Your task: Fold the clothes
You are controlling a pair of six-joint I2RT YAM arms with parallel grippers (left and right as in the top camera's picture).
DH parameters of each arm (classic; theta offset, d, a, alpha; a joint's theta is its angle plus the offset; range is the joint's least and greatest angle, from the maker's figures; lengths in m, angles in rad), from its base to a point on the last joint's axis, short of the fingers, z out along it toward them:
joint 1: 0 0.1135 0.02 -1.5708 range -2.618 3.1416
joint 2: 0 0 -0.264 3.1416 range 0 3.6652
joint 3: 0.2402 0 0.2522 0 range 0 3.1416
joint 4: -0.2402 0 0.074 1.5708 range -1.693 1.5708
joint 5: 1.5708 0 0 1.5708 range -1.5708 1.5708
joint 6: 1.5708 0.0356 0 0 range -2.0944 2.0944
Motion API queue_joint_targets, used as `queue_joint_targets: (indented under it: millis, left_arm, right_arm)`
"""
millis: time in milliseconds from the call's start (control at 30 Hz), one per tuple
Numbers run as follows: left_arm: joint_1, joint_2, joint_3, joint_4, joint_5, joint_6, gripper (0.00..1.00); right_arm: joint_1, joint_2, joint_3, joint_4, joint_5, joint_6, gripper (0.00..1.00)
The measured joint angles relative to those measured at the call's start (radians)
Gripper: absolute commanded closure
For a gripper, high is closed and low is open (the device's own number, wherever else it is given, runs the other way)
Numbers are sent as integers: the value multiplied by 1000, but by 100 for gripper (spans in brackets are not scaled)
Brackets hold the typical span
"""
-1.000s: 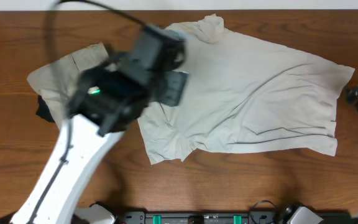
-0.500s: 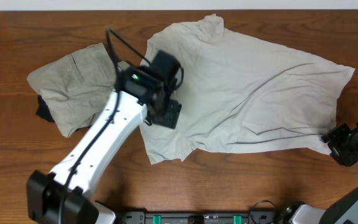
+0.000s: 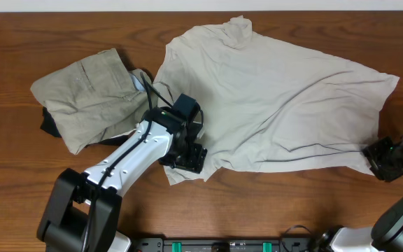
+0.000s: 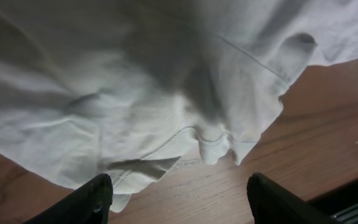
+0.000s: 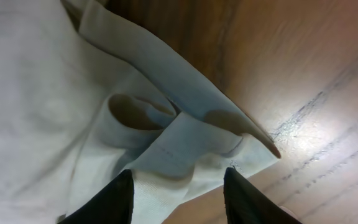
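Note:
The clothes are two garments on the wooden table. A large, wrinkly cream-white one lies spread across the middle and right. A khaki-tan one lies crumpled at the left. My left gripper hovers over the cream garment's front-left corner. In the left wrist view it is open, with bare wood between the fingers and the hem just ahead. My right gripper is at the front-right corner. Its jaws stand apart around that corner's fabric.
A dark item peeks out from under the khaki garment's left side. A black rail runs along the table's front edge. The left arm's white link crosses the front-left wood.
My left arm swept down from the cream garment's upper left to its front-left corner. My right gripper came in from the right edge to the front-right corner, and its jaws narrowed.

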Motion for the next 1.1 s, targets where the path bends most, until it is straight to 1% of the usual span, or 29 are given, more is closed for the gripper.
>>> queue_joint_targets:
  millis: [67,100,167,200,233,367,467,500,633,667,733,800,867,1033,1100]
  left_arm:
    - [0,0,0,9,3,8,28]
    - [0,0,0,13,3,11,28]
    - [0,0,0,22,5,17,30]
    - [0,0,0,27,6,18,32]
    - [0,0,0,30,7,18,35]
    - [0,0,0,34,8,24,48]
    - [0,0,-1,35,7,25,51]
    - [0,0,-1,34,6,25,54]
    - [0,0,-1,27,6,25,55]
    - [0,0,-1,24,6,26,54]
    - [0,0,-1,24,6,30,42]
    - [0,0,-1,23,6,32,33]
    - [0,0,-1,21,6,34,28]
    - [0,0,-14,23,6,33,25]
    - [0,0,-40,22,6,33,21]
  right_arm:
    - [0,9,0,2,3,3,59]
    - [0,11,-1,3,6,4,63]
    - [0,11,-1,7,14,5,88]
    - [0,11,-1,8,17,7,96]
    - [0,11,-1,6,18,5,99]
    - [-2,10,-1,-52,-11,6,99]
    - [-2,-7,-1,-153,-35,-13,99]
    - [-2,-24,-1,-192,-37,-19,99]
    - [-2,-124,-1,-306,-2,-33,99]
    - [-2,-162,-1,-340,21,-35,99]
    - [-2,-209,-1,-371,63,-36,99]
    - [-2,-251,-1,-399,116,-30,99]
    - [-2,-275,-1,-402,155,-26,99]
    - [-2,-280,-1,-397,196,-23,99]
    - [-2,-280,-1,-393,203,-23,99]
